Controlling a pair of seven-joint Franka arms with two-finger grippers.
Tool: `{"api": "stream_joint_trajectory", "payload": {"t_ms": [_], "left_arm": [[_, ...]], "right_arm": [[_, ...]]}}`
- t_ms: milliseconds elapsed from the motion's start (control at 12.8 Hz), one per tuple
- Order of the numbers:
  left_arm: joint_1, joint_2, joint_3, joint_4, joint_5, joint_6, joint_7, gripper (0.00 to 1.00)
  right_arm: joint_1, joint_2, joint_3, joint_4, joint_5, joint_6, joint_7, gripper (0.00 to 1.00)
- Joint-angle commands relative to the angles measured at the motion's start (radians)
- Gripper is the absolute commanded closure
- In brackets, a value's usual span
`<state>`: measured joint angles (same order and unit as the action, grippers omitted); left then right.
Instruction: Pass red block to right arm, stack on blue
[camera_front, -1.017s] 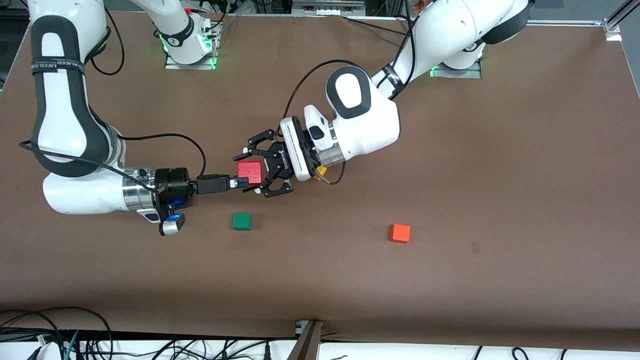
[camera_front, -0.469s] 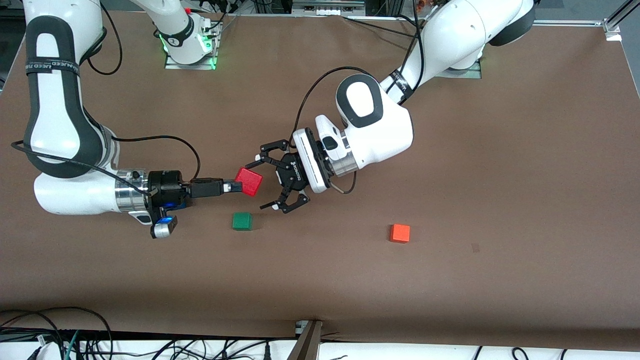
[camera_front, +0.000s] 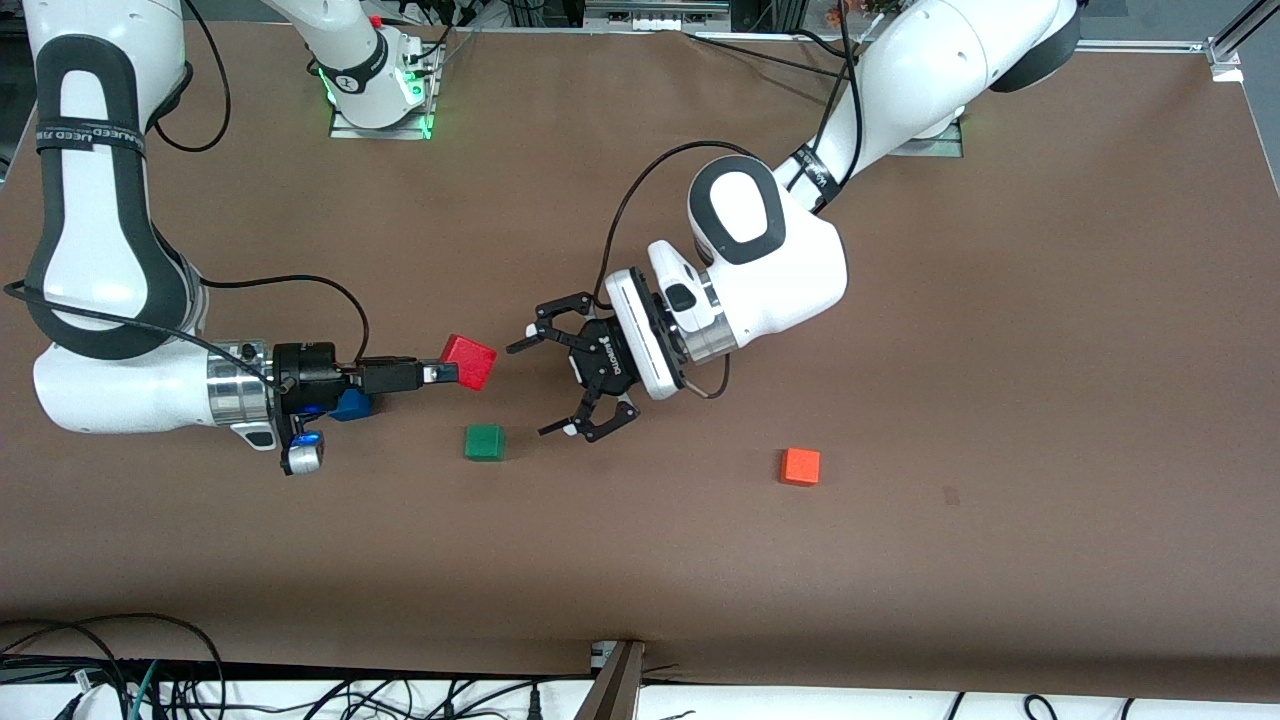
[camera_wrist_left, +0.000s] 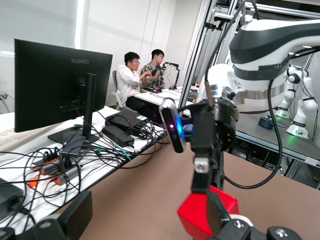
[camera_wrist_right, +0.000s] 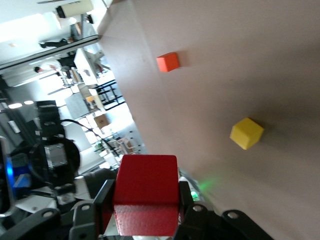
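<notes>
Brown table (camera_front: 1000, 300), handover just done: left gripper (camera_front: 572, 380) has let go, claws spread wide, backing away from red block (camera_front: 469, 361). Right gripper (camera_front: 437, 373) now pinches it alone, w/ blue cube (camera_front: 349, 405) under its wrist. Stacking comes next.

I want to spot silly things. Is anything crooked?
Yes: the red block sits tilted, pinched at one end by the right gripper up in the air. The green cube and orange cube lie flat.

Left claw (camera_front: 563, 380) let go and drew away from red block (camera_front: 469, 361); right claw (camera_front: 443, 374) carried it off, uncovering blue cube (camera_front: 350, 405)
</notes>
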<state>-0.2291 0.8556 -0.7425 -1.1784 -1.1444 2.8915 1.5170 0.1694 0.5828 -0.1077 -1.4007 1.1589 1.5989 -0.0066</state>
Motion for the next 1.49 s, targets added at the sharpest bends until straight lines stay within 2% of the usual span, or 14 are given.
{"api": "stream_joint_trajectory", "payload": {"t_ms": [0, 156, 235, 391, 469, 626, 782, 939, 1017, 1173, 1408], "left_arm": [[0.102, -0.142, -0.006, -0.159, 0.002, -0.017, 0.005, 0.00], [0.187, -0.237, -0.005, -0.266, 0.002, -0.064, 0.005, 0.00], [0.239, -0.280, -0.003, -0.308, 0.002, -0.131, 0.008, 0.00], [0.371, -0.322, 0.002, -0.362, 0.009, -0.364, 0.014, 0.00], [0.442, -0.325, 0.005, -0.366, 0.067, -0.490, 0.034, 0.00], [0.571, -0.326, 0.003, -0.356, 0.243, -0.657, 0.034, 0.00], [0.677, -0.325, 0.009, -0.353, 0.301, -0.817, 0.035, 0.00], [0.770, -0.314, 0.014, -0.325, 0.395, -0.961, 0.032, 0.00], [0.798, -0.308, 0.034, -0.310, 0.447, -1.033, 0.031, 0.00], [0.804, -0.309, 0.119, -0.271, 0.576, -1.153, 0.029, 0.00], [0.809, -0.317, 0.202, -0.235, 0.788, -1.232, -0.047, 0.00]], "right_arm": [[-0.005, -0.015, 0.005, 0.048, -0.178, -0.016, -0.018, 1.00], [-0.004, -0.015, 0.006, 0.051, -0.304, -0.016, -0.047, 1.00], [-0.005, -0.015, 0.006, 0.051, -0.367, -0.017, -0.064, 1.00], [-0.005, -0.014, 0.006, 0.051, -0.514, -0.017, -0.102, 1.00], [-0.004, -0.008, 0.006, 0.049, -0.586, -0.017, -0.122, 1.00], [-0.007, 0.006, 0.006, 0.046, -0.681, -0.016, -0.170, 1.00], [-0.014, 0.029, 0.005, 0.042, -0.835, -0.017, -0.231, 1.00], [-0.021, 0.049, 0.005, 0.040, -0.896, -0.017, -0.254, 1.00], [-0.021, 0.064, 0.005, 0.040, -0.944, -0.016, -0.259, 1.00], [-0.024, 0.098, 0.005, 0.042, -1.037, -0.004, -0.280, 1.00], [-0.024, 0.129, 0.005, 0.042, -1.097, 0.038, -0.282, 1.00]]}}
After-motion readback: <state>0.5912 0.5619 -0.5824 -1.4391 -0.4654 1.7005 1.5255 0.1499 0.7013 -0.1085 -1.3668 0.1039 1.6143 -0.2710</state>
